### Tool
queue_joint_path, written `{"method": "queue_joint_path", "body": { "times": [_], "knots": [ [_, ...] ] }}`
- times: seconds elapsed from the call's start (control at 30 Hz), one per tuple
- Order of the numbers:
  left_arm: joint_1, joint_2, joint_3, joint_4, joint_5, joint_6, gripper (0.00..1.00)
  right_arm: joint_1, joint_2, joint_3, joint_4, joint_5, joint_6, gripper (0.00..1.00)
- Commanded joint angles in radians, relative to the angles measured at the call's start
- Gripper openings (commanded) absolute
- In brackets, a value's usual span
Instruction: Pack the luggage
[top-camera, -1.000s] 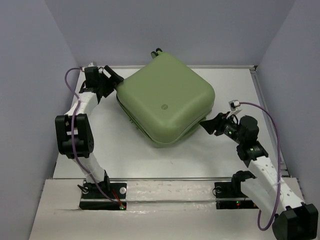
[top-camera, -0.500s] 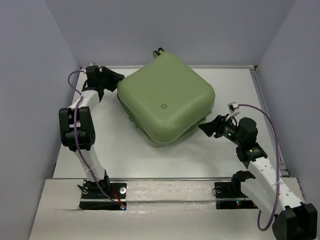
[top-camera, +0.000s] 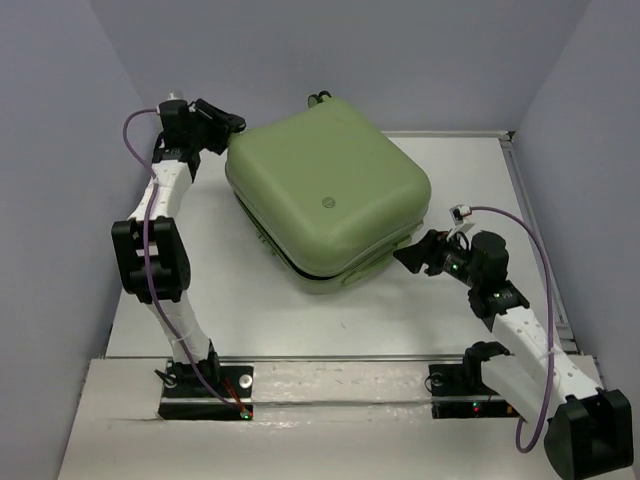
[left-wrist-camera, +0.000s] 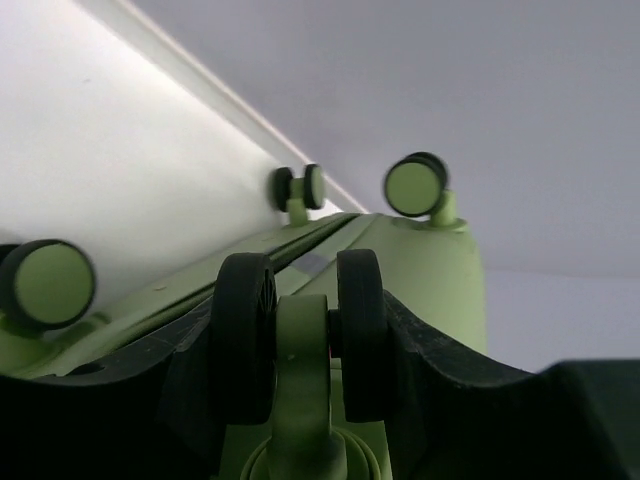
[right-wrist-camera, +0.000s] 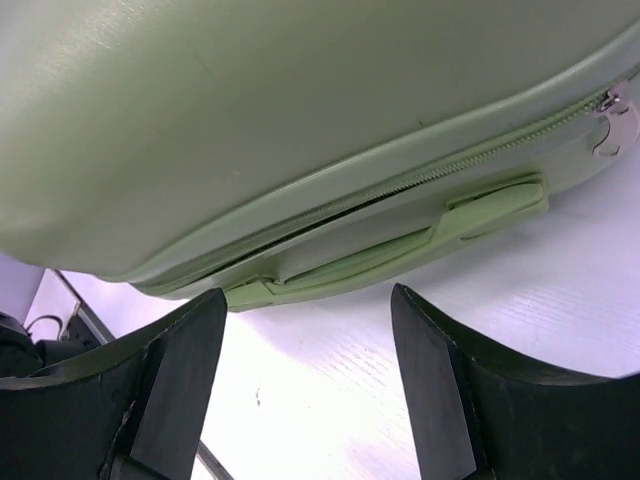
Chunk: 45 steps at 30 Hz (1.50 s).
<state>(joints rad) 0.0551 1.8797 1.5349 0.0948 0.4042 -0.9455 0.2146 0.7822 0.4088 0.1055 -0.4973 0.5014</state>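
Left gripper (top-camera: 222, 118): at the far left of the table (top-camera: 230, 300), against the far-left corner of the luggage (top-camera: 330, 170). Left wrist view: fingers (left-wrist-camera: 190, 375) clenched on a twin black caster wheel (left-wrist-camera: 300, 335) with a green stem, one finger on each side of the wheel. Three more casters in that view: one at left (left-wrist-camera: 47, 283), one further back (left-wrist-camera: 300, 187), and one on the far corner (left-wrist-camera: 417, 185). Luggage: pale sage-green hard shell, lying flat on the white table, far of centre, turned diagonally with the wheel end toward the back wall. Round emblem (top-camera: 326, 202) faces up near the middle of the top shell. A dark seam shows between the shells along the near-left edge. Right gripper (top-camera: 412, 256): low, just beside the near-right side of the luggage, released, with nothing between the fingers (right-wrist-camera: 170, 390). Right wrist view: case side fills the upper frame, with zipper (right-wrist-camera: 480, 160), metal pull (right-wrist-camera: 612, 128) at far right, and green side handle (right-wrist-camera: 400, 250) just above the table.
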Motion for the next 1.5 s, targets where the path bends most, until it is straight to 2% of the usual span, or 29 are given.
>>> {"method": "queue_joint_path", "body": {
  "times": [0.0, 0.1, 0.2, 0.47, 0.57, 0.7, 0.8, 0.83, 0.97, 1.03, 1.07, 1.13, 1.17, 1.2, 1.23, 1.27, 1.33, 1.47],
  "knots": [
    [-0.012, -0.174, 0.221, 0.02, 0.108, 0.004, 0.06, -0.003, 0.037, 0.005, 0.065, -0.02, -0.017, 0.73],
    [-0.012, -0.177, 0.26, -0.033, 0.11, 0.034, 0.06, -0.003, 0.051, 0.012, 0.057, -0.018, -0.023, 0.75],
    [-0.005, -0.192, 0.223, -0.064, 0.105, 0.06, 0.06, -0.003, 0.031, 0.008, 0.05, -0.012, -0.026, 0.75],
    [0.034, -0.225, -0.07, 0.023, 0.116, 0.096, 0.06, -0.003, -0.003, 0.024, -0.02, 0.005, -0.058, 0.69],
    [0.038, -0.223, -0.137, 0.055, 0.113, 0.103, 0.06, -0.003, -0.021, 0.027, -0.038, -0.001, -0.058, 0.6],
    [0.043, -0.194, -0.171, 0.074, 0.111, 0.111, 0.06, -0.003, -0.014, 0.036, -0.075, -0.017, -0.069, 0.24],
    [0.046, -0.179, -0.171, 0.074, 0.101, 0.119, 0.06, 0.037, 0.014, 0.036, -0.098, 0.043, -0.073, 0.1],
    [0.046, -0.172, -0.171, 0.074, 0.101, 0.12, 0.06, 0.06, 0.043, 0.036, -0.095, 0.089, -0.064, 0.07],
    [0.048, -0.162, -0.159, 0.051, 0.097, 0.148, 0.06, 0.12, 0.153, 0.047, -0.057, 0.204, -0.023, 0.07],
    [0.054, -0.16, -0.148, 0.03, 0.09, 0.171, 0.16, 0.144, 0.193, 0.044, -0.008, 0.239, 0.015, 0.36],
    [0.057, -0.168, -0.15, 0.019, 0.07, 0.18, 0.39, 0.144, 0.203, 0.035, 0.047, 0.243, 0.034, 0.48],
    [0.071, -0.191, -0.147, -0.003, 0.044, 0.217, 0.65, 0.155, 0.222, 0.035, 0.085, 0.262, 0.089, 0.59],
    [0.075, -0.2, -0.138, -0.015, 0.013, 0.227, 0.75, 0.164, 0.241, 0.033, 0.124, 0.276, 0.109, 0.63],
    [0.081, -0.221, -0.134, -0.038, -0.005, 0.25, 0.92, 0.164, 0.253, 0.024, 0.152, 0.293, 0.147, 0.63],
    [0.092, -0.235, -0.134, -0.058, -0.052, 0.261, 0.99, 0.184, 0.285, 0.018, 0.201, 0.296, 0.166, 0.58],
    [0.098, -0.25, -0.14, -0.058, -0.079, 0.269, 0.99, 0.195, 0.302, 0.015, 0.224, 0.301, 0.183, 0.55],
    [0.107, -0.318, -0.168, -0.064, -0.135, 0.28, 0.99, 0.221, 0.339, 0.001, 0.291, 0.342, 0.227, 0.42],
    [0.112, -0.465, -0.287, -0.035, -0.258, 0.284, 0.99, 0.281, 0.434, -0.004, 0.385, 0.381, 0.288, 0.29]
  ]
}}
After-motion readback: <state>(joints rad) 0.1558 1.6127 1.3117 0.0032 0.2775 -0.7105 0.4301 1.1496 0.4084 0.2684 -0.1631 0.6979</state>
